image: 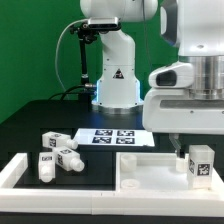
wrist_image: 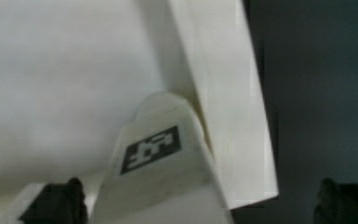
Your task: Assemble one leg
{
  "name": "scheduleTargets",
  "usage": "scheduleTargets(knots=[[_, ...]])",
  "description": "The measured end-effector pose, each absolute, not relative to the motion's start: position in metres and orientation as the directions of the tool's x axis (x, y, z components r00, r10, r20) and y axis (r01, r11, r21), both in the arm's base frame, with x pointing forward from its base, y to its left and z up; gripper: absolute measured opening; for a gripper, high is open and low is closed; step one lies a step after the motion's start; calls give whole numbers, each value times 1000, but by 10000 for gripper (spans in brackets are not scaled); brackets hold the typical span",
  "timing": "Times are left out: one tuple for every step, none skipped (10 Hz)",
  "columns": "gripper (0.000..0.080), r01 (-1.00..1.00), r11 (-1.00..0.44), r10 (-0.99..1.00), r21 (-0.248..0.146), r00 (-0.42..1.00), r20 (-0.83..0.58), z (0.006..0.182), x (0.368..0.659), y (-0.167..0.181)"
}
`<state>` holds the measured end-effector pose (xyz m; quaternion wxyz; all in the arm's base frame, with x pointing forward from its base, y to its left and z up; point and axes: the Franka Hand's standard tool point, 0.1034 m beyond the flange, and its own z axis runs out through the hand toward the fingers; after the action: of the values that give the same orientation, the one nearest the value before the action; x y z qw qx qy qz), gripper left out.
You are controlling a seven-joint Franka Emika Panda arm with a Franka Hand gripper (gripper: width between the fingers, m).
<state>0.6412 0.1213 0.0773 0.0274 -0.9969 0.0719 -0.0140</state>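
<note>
While three legs (image: 57,152) lie apart, the gripper (image: 186,152) hovers open around one leg (image: 199,166) — four total.

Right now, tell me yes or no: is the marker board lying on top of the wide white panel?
No. The marker board lies flat on the black table, behind and apart from the white panel.

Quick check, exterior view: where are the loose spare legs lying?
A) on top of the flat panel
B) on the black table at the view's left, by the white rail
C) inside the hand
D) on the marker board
B: the spare legs lie in a cluster on the black table at the exterior view's left, in front of the marker board and apart from the flat panel.
</note>
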Motion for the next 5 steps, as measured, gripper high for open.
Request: scheduleTargets(knots=[[648,28,-999,27,-46,999,32,76,640,122],[648,44,-998,42,-45,998,36,75,640,125],[637,15,-999,14,-46,999,35,75,641,125],[637,15,-999,13,-46,999,35,75,641,124],[468,-29,-998,-31,-47,999,33,75,641,123]])
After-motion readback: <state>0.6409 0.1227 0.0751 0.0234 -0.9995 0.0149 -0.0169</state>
